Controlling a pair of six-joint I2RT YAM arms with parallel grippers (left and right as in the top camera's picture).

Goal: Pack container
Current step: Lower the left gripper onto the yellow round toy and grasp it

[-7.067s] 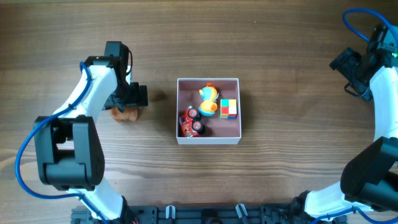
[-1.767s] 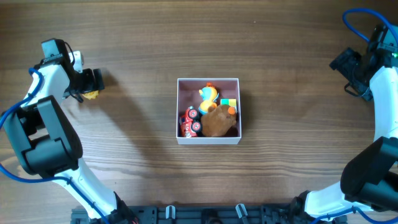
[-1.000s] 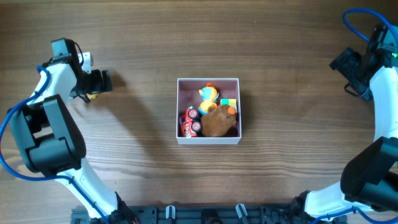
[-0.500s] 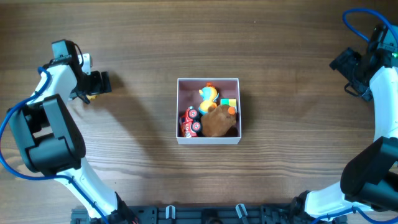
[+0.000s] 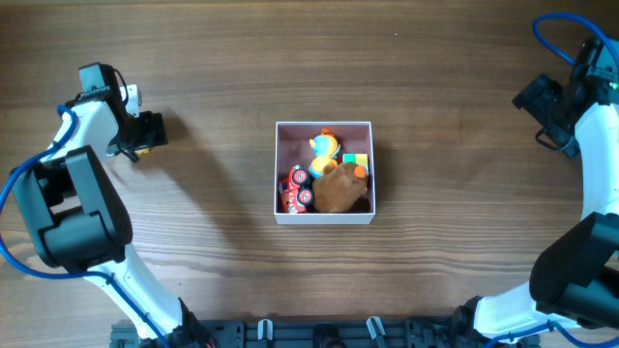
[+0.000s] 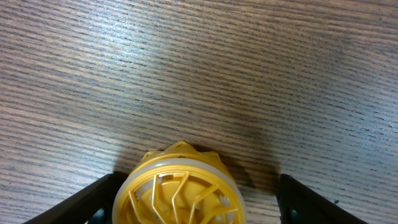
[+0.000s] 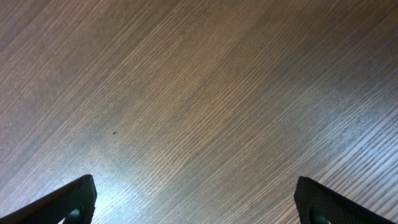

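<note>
Container point(image 5: 324, 220) sits mid-counter, well apart from all edges. Left gripper point(image 5: 147, 133), near the left edge, has jaws closing around a yellow round toy point(image 6: 178, 186). Right gripper point(image 7: 193, 190), at the far right corner, is spread wide.

Matt wooden table point(image 6: 249, 74); glossy plastic toy point(image 6: 177, 193)

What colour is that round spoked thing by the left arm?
The round thing is yellow; left wrist view shows it best.
</note>
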